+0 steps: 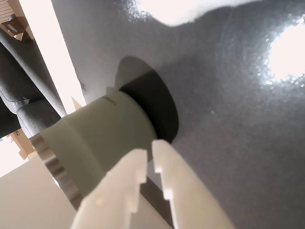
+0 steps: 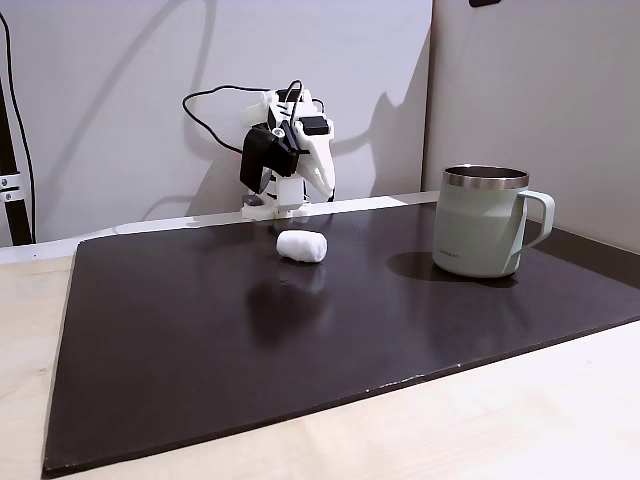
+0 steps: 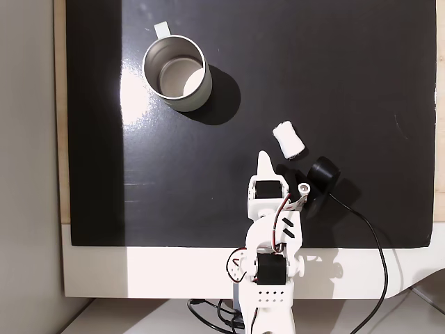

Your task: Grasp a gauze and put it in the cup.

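Gauze [image 3: 288,140] lies ungrasped beside your gripper [image 3: 263,161], whose fingers sit nearly closed and empty; you open, reach right, then carry to the cup [image 3: 177,73].

White gauze [image 3: 288,139] on side; green cup [image 3: 177,73] upright, apart.

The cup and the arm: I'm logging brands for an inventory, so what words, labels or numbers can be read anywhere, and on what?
None can be read.
The cup carries a tiny dark mark low on its side in a fixed view, and one near its base in the wrist view: both too small and blurred to read.
The arm's white body shows holes and screws, no lettering.
The gauze and black mat are plain.
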